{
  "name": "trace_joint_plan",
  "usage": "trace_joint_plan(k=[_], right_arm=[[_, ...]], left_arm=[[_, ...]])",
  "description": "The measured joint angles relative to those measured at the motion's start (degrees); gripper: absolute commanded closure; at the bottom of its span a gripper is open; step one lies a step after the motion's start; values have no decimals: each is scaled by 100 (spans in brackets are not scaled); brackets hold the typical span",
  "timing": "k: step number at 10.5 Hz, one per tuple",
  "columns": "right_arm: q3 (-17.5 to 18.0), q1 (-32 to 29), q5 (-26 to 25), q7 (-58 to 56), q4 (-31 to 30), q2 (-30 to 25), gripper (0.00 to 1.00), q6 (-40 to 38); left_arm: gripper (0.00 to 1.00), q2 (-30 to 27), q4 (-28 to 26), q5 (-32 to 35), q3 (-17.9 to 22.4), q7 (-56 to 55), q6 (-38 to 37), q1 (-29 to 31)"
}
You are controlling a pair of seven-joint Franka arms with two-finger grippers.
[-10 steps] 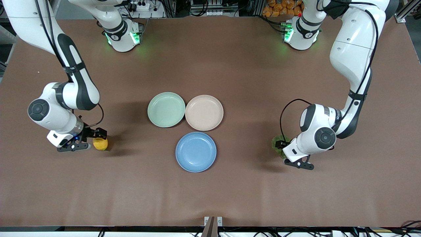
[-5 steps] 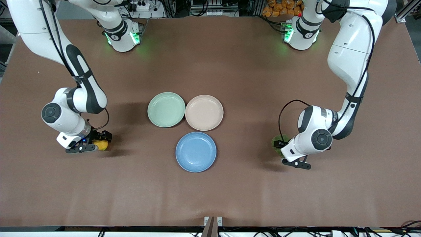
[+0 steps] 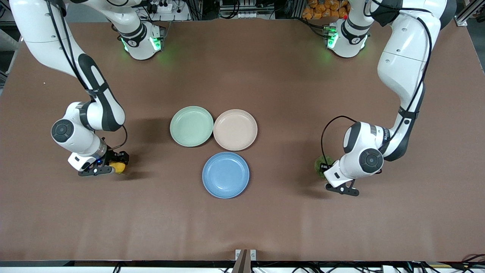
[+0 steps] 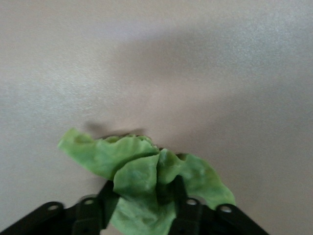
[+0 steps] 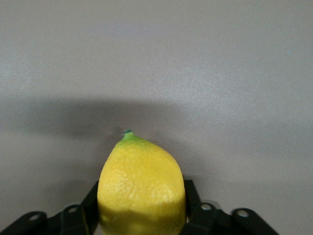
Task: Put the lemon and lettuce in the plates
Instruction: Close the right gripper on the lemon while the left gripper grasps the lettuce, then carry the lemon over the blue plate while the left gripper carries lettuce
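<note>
Two grasps look done, but no plate is filled yet. At the lower left of the front view, your right gripper (image 3: 111, 165) has its jaws closed on the lemon (image 3: 119, 168). At the lower right, your left gripper (image 3: 326, 171) pinches the lettuce (image 3: 319, 165). The blue plate (image 3: 226, 175) and beige-pink plate (image 3: 235, 129) wait empty at centre, beside the mint-green plate (image 3: 191, 126). Carrying and releasing remain.
</note>
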Motion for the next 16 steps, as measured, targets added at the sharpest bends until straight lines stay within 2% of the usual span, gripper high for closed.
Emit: trace_joint_plan(k=[1,2,4,7,10,14,16], right_arm=[[0,4,0,0,1,0,74,0],[0,8,0,0,5,0,77,0],[0,24,0,0,65,-28,78,-134],[25,76,0,0,521,-195,78,-1047],[391,143,4,68,822,-262,78,-1194],[1117,318,14,1084,1112,-260,77,-1193],[1292,627,14,1776,1281,-209,77,-1174]], left_arm=[[100,-3,12,1,5,0,2,1],[100,-3,17,1,-1,0,6,-3],[100,-4,41,1,-30,-1,9,-7],[100,-62,70,-1,-72,-331,24,-43],[100,-327,-21,-1,-203,-925,5,-163],[100,-1350,-978,-147,-325,-1034,-30,-147],[100,-1708,-1335,-210,-557,-1511,-32,-146]])
